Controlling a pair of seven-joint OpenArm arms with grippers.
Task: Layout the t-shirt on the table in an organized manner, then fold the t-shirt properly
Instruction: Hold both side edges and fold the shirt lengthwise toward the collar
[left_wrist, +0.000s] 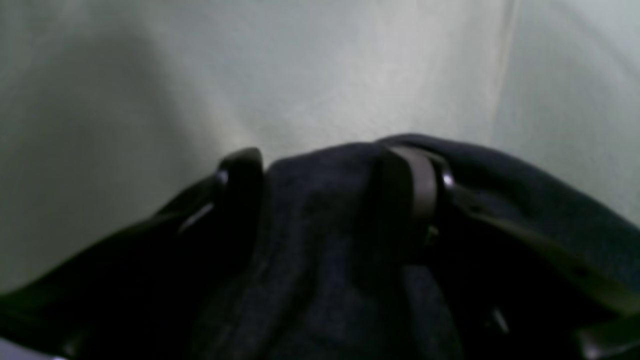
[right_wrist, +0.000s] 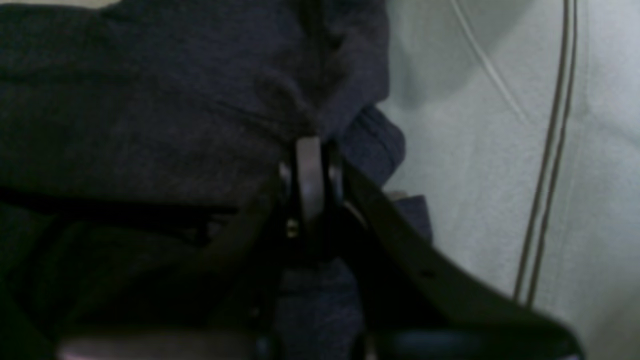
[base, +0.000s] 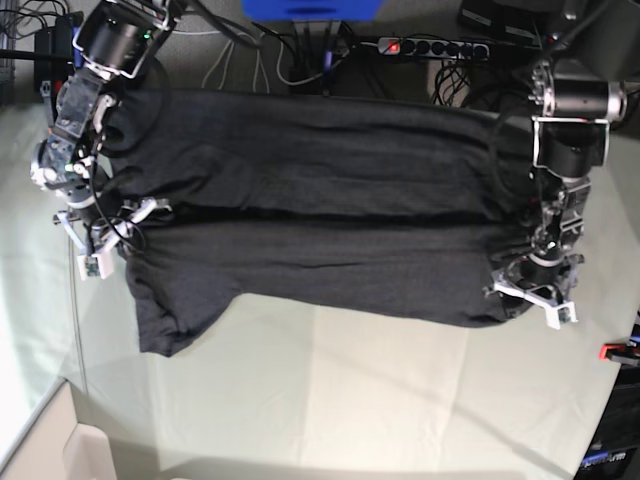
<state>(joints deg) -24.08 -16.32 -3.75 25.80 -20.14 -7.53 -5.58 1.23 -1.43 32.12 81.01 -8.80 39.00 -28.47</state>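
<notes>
In the left wrist view, the left tool (left_wrist: 330, 175) is being seen with its two fingers spread apart, and a dark fold of the t-shirt (left_wrist: 325, 260) is lying between them and bulging up past the fingertips (left_wrist: 245, 165). Whether the cloth is being pinched cannot be told, since the fingers are standing wide and the frame is blurred. Beyond the tool, the pale surface (left_wrist: 320, 70) is being shown; the lower corners are being lost in shadow.

In the right wrist view, the right tool (right_wrist: 310, 170) is being seen clenched, its fingers pressed together on a bunched edge of the t-shirt (right_wrist: 150, 125). The fabric is spreading away to the tool's left and ahead of it, while the surface (right_wrist: 475, 175) is lying bare to its right, crossed by a thin cable (right_wrist: 550, 150). The tool's base is being cut off by the bottom edge.

In the base view, the t-shirt (base: 320, 220) is being stretched wide across the surface (base: 350, 400) between the two tools, the left tool (base: 535, 285) at one end and the right tool (base: 95, 235) at the other. A sleeve is hanging down below the right tool. The fingertips of both tools are too small to be made out here.
</notes>
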